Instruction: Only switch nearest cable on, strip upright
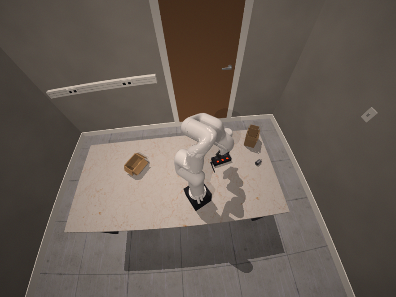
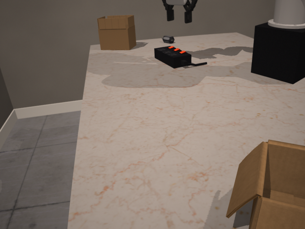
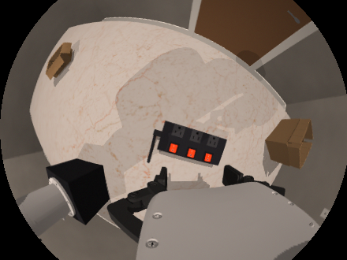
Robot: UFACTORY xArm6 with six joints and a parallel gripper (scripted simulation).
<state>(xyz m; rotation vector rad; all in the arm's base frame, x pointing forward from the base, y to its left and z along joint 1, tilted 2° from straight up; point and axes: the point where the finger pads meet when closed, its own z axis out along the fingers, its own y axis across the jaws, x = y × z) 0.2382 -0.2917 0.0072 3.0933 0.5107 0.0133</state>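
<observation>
Along the exterior view's top edge the gripper (image 2: 178, 17) is cut off above its fingers, and the arm hides it from the top camera. Right way up on the marble table (image 2: 152, 128), the black power strip (image 2: 172, 57) shows three glowing orange switches (image 2: 176, 49), its cable (image 2: 196, 64) toward the arm's base. It lies below the spread, empty jaws, well apart.

Dim, even light; soft arm shadows fall across the worktop (image 1: 105, 191) beside the power strip (image 1: 221, 159). The wrist view bends strongly toward its round, dark-cornered edge.
</observation>
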